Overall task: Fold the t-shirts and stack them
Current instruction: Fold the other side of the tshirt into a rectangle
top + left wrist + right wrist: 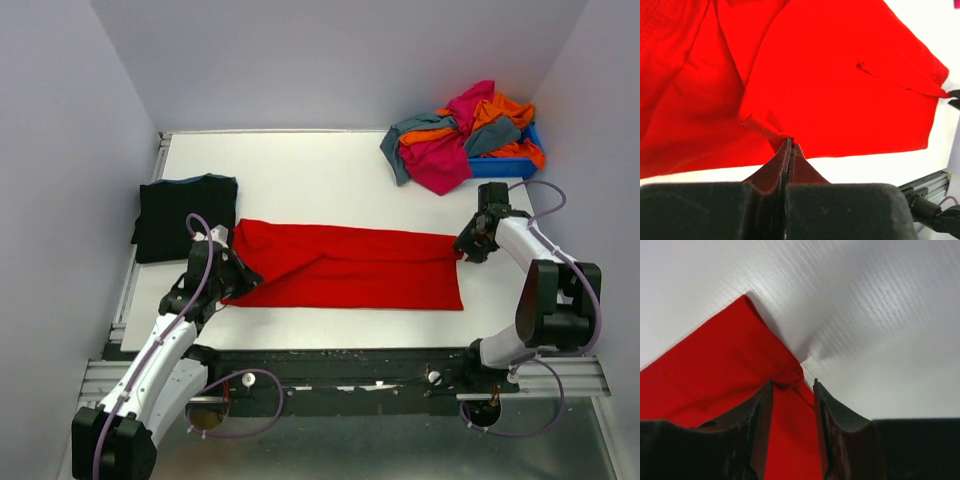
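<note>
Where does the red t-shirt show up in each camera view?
Top external: red t-shirt spread across the white table, between both arms.
Left wrist: fills the upper frame, a fold pinched in the shut left gripper.
Right wrist: lower left, its corner between the right gripper's open jaws.
Shared landmark: the white table under it.

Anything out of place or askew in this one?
The pile of unfolded t-shirts spills over the blue bin's rim onto the table. The red t-shirt's left end is bunched where the left gripper pinches it.
</note>
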